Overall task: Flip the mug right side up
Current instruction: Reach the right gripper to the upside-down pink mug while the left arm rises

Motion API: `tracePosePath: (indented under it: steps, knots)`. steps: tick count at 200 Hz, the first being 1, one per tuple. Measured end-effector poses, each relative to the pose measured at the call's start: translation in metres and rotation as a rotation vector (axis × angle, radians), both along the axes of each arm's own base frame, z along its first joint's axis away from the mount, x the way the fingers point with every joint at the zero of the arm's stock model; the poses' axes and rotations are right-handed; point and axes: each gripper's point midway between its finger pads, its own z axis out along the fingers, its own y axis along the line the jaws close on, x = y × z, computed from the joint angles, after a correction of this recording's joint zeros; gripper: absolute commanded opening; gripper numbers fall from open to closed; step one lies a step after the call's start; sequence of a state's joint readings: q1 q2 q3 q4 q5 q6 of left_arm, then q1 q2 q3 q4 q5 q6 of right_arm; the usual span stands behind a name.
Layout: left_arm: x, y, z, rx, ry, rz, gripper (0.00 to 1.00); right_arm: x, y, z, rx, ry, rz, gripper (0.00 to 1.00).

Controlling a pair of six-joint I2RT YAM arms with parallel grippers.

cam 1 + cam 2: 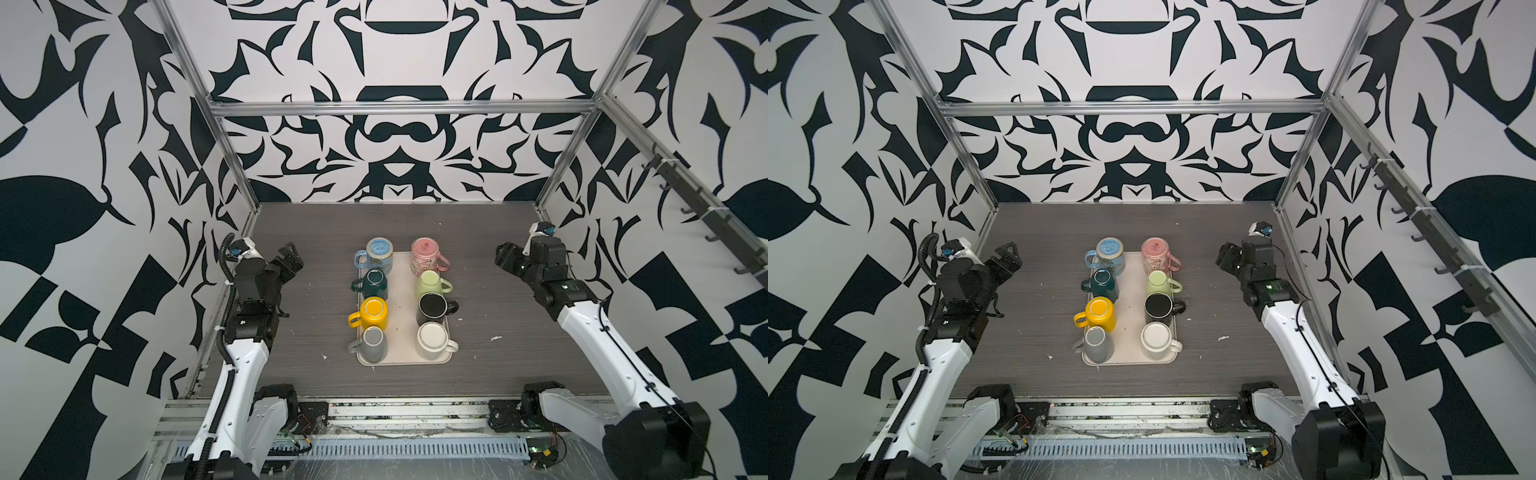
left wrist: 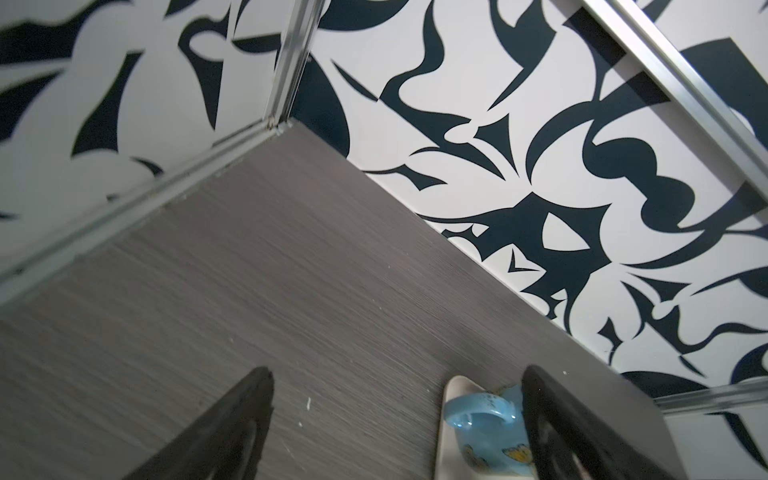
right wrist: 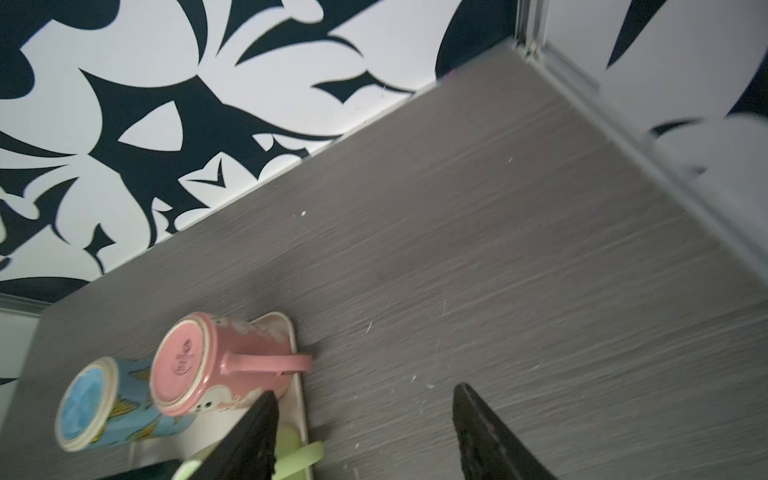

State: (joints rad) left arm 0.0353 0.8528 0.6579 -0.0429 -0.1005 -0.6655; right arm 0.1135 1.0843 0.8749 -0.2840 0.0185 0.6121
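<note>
Several mugs stand bottom-up in two rows on a cream tray (image 1: 405,316) in both top views. Among them are a blue mug (image 1: 379,251), a pink mug (image 1: 424,251), a yellow mug (image 1: 374,311) and a white mug (image 1: 432,340). My left gripper (image 1: 291,259) hovers left of the tray, open and empty. In the left wrist view this left gripper (image 2: 397,372) has the blue mug (image 2: 486,432) beside one finger. My right gripper (image 1: 505,257) hovers right of the tray, jaws apart, holding nothing. The right wrist view shows this right gripper (image 3: 365,390) beside the pink mug (image 3: 199,365).
Dark wood-grain table (image 1: 498,291) with white specks lies around the tray. Patterned walls and aluminium frame posts (image 1: 232,166) close in three sides. A rail of hooks (image 1: 685,208) runs along the right wall. Arm bases sit at the front edge.
</note>
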Motion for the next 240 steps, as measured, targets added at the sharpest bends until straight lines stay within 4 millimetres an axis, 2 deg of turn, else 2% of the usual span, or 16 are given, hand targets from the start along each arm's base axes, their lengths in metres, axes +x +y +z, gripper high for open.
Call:
tracePosePath:
  steps: [19,35,69,90,144,166,200,221,240]
  knots:
    - [-0.003,-0.002,-0.008,-0.096,0.032,0.020,0.95,0.001,0.018,-0.011,0.135,0.054,0.000,0.58]
    - [-0.006,-0.003,-0.013,-0.174,0.053,0.046,0.95,0.003,0.033,-0.022,0.256,0.103,-0.014,0.50]
    - [-0.012,-0.002,-0.012,-0.308,0.046,0.102,0.95,0.012,0.061,-0.039,0.506,0.144,-0.068,0.39]
    - [-0.014,0.000,-0.010,-0.361,0.034,0.133,0.95,0.017,0.070,-0.053,0.626,0.178,-0.123,0.27]
    - [-0.014,0.006,-0.019,-0.407,0.059,0.193,0.95,0.035,0.087,-0.071,0.898,0.210,-0.234,0.25]
    - [-0.010,0.007,-0.021,-0.408,0.084,0.208,0.95,0.044,0.101,-0.077,0.984,0.231,-0.240,0.27]
    - [-0.006,0.009,-0.023,-0.413,0.095,0.223,0.96,0.051,0.123,-0.097,1.066,0.297,-0.245,0.30]
    - [-0.006,0.009,-0.025,-0.419,0.101,0.228,0.96,0.051,0.130,-0.109,1.086,0.333,-0.257,0.33]
    - [-0.006,0.009,-0.025,-0.424,0.100,0.230,0.96,0.052,0.133,-0.111,1.098,0.341,-0.259,0.34]
